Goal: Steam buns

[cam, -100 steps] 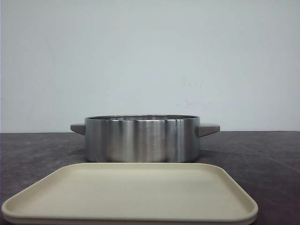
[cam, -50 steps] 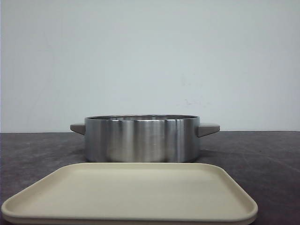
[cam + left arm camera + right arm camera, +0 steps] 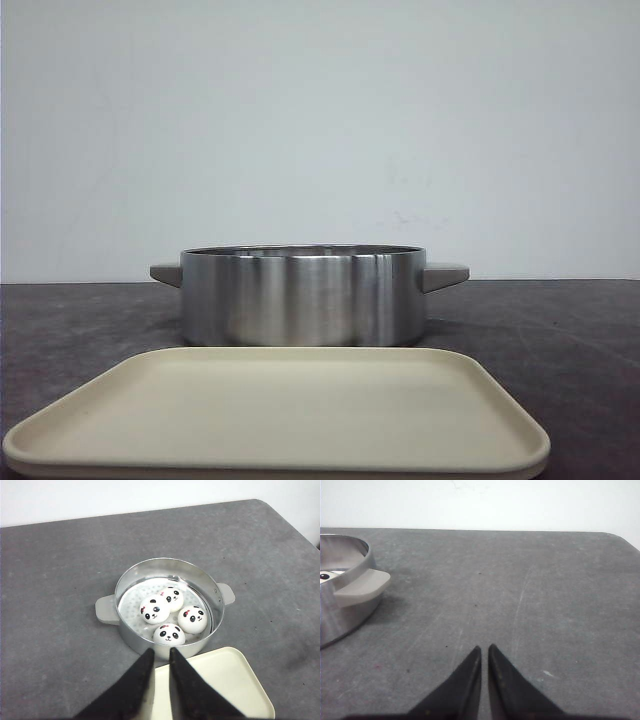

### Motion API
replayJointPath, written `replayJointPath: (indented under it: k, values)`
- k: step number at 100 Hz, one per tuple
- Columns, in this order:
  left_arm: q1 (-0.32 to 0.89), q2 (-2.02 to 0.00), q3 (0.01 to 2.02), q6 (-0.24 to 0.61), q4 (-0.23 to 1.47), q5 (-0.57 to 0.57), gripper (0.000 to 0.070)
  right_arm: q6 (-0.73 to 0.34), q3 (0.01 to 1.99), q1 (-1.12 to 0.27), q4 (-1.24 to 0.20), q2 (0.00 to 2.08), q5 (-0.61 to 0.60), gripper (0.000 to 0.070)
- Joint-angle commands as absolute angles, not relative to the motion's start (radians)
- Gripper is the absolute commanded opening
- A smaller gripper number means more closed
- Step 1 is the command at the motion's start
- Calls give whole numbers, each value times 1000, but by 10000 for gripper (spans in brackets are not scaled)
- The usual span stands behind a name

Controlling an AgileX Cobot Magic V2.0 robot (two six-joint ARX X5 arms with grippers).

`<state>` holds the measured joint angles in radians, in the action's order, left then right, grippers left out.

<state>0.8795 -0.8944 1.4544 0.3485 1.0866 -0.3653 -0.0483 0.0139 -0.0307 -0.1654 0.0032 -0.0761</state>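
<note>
no readable text, label, brand, number or sign is showing in any view; nothing is carrying legible writing or print.

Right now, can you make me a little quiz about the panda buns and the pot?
1. How many buns sit in the steamer pot?
2. True or false: the cream tray holds one bun.
3. What lies between the pot and the front camera: A tray, B lid, C cup?

Key:
1. Four.
2. False; it is bare.
3. A.
</note>
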Motion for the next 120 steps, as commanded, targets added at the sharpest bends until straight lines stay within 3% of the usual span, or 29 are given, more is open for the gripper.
replayJointPath:
  k: [1,48,62,78,90,108,120]
  values:
    - [889,-900,1470,341,1077,-370,16,-37,11,-30,-158,4,-78,17]
    - [889,-900,1470,340,1077,-370,16,-37,11,-30,-158,4,-78,17]
    - [889,-901,1470,290,1047,-395,16,-37,11,-30,-158,4,-78,17]
    - [880,-921,1462,148,876,-510,16,-37,11,-30,-158,4,-78,17]
    - [757,-914,1437,96,732,-502,16,-37,11,-30,-158,4,-78,17]
    - [518,-846,1316,98,584,-243,16,-37,11,-30,-158,4,-78,17]
    - [382,-763,1143,82,406,-225,16,-37,11,-30,-158,4,-77,17]
